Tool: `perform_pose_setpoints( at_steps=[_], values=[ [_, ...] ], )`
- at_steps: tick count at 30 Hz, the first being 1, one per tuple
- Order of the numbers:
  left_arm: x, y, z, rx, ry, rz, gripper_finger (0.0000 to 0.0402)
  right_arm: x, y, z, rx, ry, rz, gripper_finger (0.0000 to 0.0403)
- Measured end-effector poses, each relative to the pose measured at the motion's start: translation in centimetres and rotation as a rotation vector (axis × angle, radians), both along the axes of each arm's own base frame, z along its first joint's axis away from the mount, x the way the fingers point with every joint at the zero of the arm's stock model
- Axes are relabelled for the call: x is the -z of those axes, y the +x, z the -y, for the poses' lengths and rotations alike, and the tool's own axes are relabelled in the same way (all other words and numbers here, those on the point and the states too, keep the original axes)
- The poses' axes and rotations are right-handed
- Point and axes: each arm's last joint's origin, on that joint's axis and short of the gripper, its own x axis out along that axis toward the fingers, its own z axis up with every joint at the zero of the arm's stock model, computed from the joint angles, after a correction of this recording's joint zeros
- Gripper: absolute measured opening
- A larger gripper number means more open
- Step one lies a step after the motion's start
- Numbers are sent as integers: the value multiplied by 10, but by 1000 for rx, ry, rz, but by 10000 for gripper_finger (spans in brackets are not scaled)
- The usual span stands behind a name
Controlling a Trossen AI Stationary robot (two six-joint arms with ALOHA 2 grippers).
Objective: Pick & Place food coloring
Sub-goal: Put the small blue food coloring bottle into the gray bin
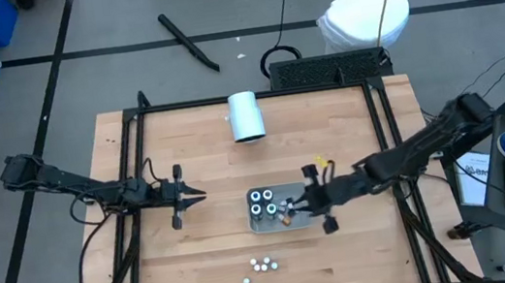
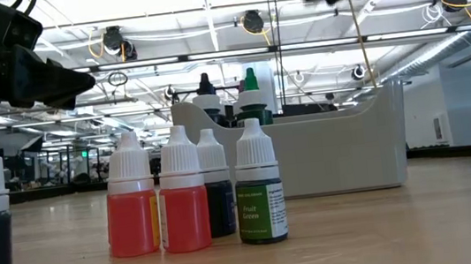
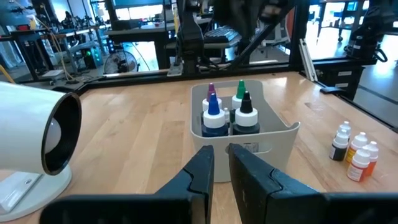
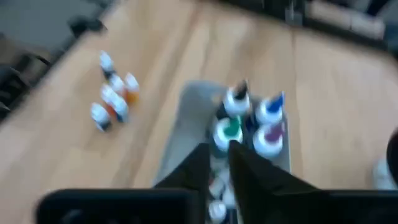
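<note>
On the left of the bench (image 1: 184, 141), the left hand (image 1: 193, 197) hangs over bare wood well short of the tray, its two fingers (image 3: 198, 176) drawn nearly together with only a thin slit between them and nothing held. Farther back stands one white lamp-like cylinder (image 1: 246, 116) on a round base. At the middle sits one grey tray (image 1: 259, 224) holding four food coloring bottles (image 1: 262, 202) upright in a two-by-two block, with purple, green, blue and black tips. In front of it, near the bench edge, stand six more small white-capped bottles (image 1: 263, 266), five clustered and one a little apart; from table height two show red, two dark and one green. Over the tray's right part is the right hand (image 1: 299, 209), its fingers (image 4: 198, 163) nearly together; whether it holds anything I cannot tell.
</note>
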Motion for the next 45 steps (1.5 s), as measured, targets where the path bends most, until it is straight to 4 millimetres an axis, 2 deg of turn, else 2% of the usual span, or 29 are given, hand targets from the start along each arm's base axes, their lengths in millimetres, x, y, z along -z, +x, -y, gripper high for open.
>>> perform_pose_setpoints(
  at_steps=[3, 19, 28, 34, 37, 40, 42, 45],
  values=[
    [0, 0, 0, 0, 0, 0, 58, -2, -15, 0, -52, -3, 120, 8],
    [0, 0, 0, 0, -1, 0, 58, 56, -97, 47, -18, 235, 386, 1],
    [1, 0, 0, -4, -26, -15, 58, 77, -109, 54, 53, 232, 453, 1],
    [7, -1, 0, -52, -134, -80, 58, 78, -110, 54, 44, 210, 459, 0],
    [1, 1, 10, -5, -186, -113, 54, 79, -110, 54, 43, 204, 443, 0],
    [-14, 6, 28, 35, -208, -160, 30, 81, -110, 54, 41, 194, 428, 0],
    [-28, 10, 46, 69, -185, -199, 10, 81, -110, 54, 37, 184, 428, 0],
    [-50, 22, 81, 103, -130, -251, 8, 81, -110, 54, 36, 178, 426, 0]
  ],
)
